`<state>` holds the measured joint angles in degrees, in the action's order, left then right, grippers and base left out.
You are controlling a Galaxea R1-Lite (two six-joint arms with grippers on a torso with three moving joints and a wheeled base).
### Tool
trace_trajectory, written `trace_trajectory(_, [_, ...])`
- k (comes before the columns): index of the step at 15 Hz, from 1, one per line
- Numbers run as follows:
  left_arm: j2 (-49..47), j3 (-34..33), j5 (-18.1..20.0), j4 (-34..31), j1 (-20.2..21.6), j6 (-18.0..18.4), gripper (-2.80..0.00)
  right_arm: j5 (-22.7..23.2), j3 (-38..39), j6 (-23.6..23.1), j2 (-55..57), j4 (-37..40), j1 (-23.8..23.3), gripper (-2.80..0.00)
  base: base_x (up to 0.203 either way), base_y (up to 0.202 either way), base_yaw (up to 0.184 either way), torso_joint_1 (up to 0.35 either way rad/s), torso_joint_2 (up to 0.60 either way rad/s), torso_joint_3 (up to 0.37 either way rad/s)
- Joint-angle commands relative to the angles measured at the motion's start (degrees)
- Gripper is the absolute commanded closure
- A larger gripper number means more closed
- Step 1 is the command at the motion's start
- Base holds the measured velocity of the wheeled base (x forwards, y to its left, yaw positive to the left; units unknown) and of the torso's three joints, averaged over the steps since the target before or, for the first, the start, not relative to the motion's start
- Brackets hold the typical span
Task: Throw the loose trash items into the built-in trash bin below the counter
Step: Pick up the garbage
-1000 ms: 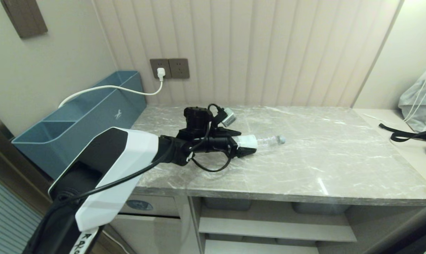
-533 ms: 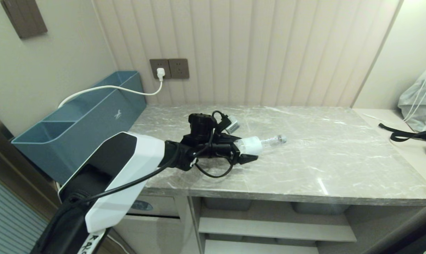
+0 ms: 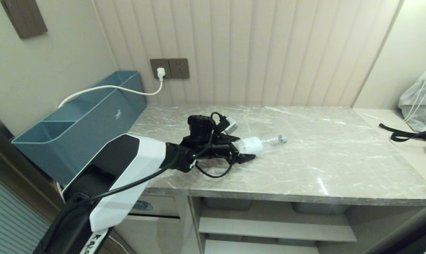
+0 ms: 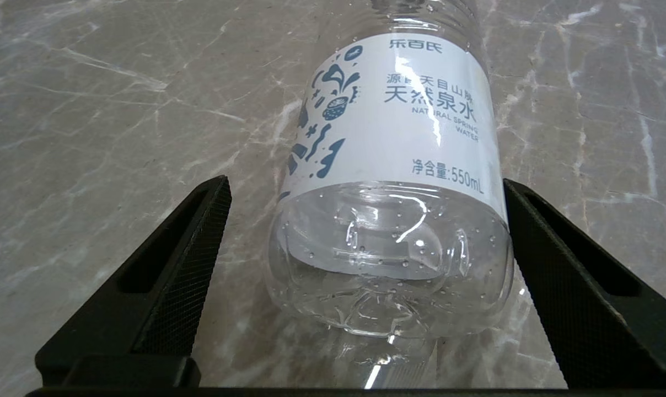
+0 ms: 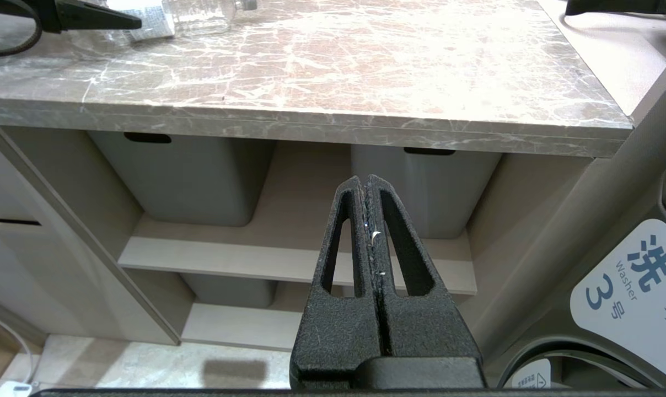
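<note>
Left gripper [image 3: 247, 152] spread wide around the water bottle [image 3: 260, 144], nothing clamped yet.
We judge this the reach-to-grasp step: next, close on the base. The bottle lies flat mid-counter [image 3: 340, 169], long axis left-right, cap pointing right. Right gripper [image 5: 371, 220] hangs pinched shut below.

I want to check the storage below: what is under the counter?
Under the counter are shelves holding two grey plastic tubs, with another tub on the lower shelf. At the left is a beige cabinet. The tubs' contents cannot be seen.
</note>
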<state>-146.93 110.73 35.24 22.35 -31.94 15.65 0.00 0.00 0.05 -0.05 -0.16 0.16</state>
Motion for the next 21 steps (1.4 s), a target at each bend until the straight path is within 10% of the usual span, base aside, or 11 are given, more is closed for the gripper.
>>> trace_trajectory(1, [-0.46, 0.02, 0.18, 0.33, -0.09, 0.08, -2.80, 0.00, 0.00, 0.04, -0.04, -0.02, 0.02, 0.00, 0.000, 0.000, 0.000, 0.000, 0.00, 0.000])
trace_trajectory(10, [-1.87, 0.02, 0.00, 4.23, -0.93, -0.10, -2.80, 0.00, 0.00, 0.04, -0.04, -0.02, 0.02, 0.00, 0.000, 0.000, 0.000, 0.000, 0.00, 0.000])
trace_trajectory(11, [-1.87, 0.02, 0.00, 4.87, -0.93, -0.10, 0.00, 0.00, 0.00, 0.04, -0.04, -0.02, 0.02, 0.00, 0.000, 0.000, 0.000, 0.000, 0.00, 0.000])
trace_trajectory(21, [5.54, -3.99, -0.16, 5.35, -0.20, -0.29, 0.00, 0.00, 0.00, -0.05, -0.04, -0.02, 0.02, 0.00, 0.000, 0.000, 0.000, 0.000, 0.00, 0.000])
